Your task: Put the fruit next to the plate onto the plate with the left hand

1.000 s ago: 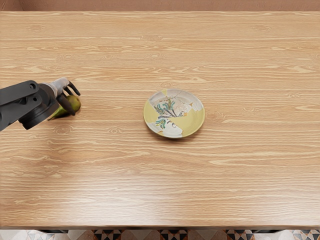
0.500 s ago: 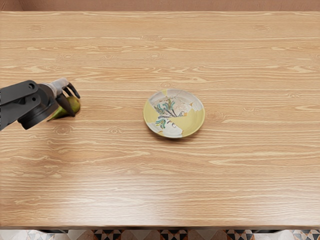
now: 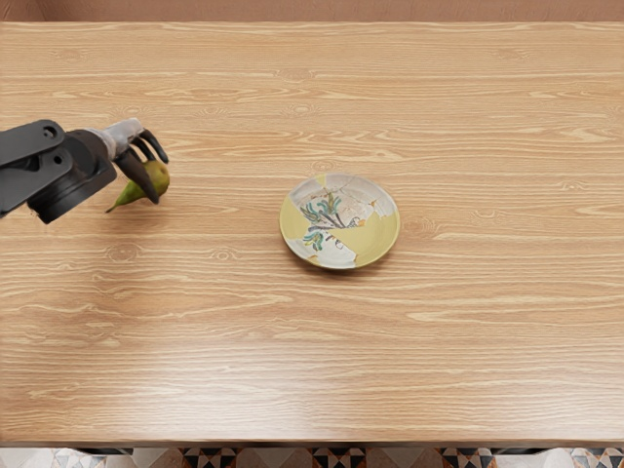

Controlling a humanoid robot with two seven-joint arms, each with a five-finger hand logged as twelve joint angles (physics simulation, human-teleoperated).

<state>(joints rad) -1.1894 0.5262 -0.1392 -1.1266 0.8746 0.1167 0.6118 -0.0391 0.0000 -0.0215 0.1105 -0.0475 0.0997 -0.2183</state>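
Green-yellow pear [image 3: 157,177] is sitting in your left hand [image 3: 132,156], fingers curling around it for the carry, at the wooden table [image 3: 390,341]'s left, well apart from the patterned plate [image 3: 339,220] to its right.

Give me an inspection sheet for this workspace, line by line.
Surface: wooden table, light grain, no spills seen.
Job's things: pear at the far left, well apart from the plate; the plate, yellow with a plant pattern, sits near the middle with nothing on it.
Clutter: nothing seen.
Hands: left hand with fingers curled around the pear; whether the pear is off the table cannot be told. Right hand not in view.
Cables: nothing seen.
Surroundings: brown wall along the top edge, patterned floor tiles along the bottom edge.
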